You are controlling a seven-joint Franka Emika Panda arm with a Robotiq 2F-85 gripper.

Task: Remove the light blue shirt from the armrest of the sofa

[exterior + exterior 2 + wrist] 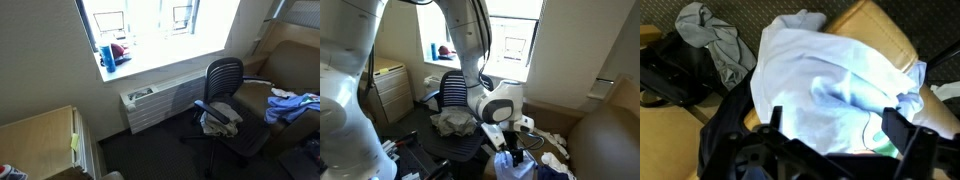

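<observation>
Evidently poised with gripper (835, 128) spread wide and empty just above the light blue shirt (830, 80), heaped on the sofa armrest (875, 25); probably risked nipping only a loose top fold, letting slack cloth slip free on lifting.

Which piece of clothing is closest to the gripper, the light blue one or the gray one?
The light blue shirt, lying on the tan sofa armrest right beneath the gripper; the gray garment sits farther off.
</observation>
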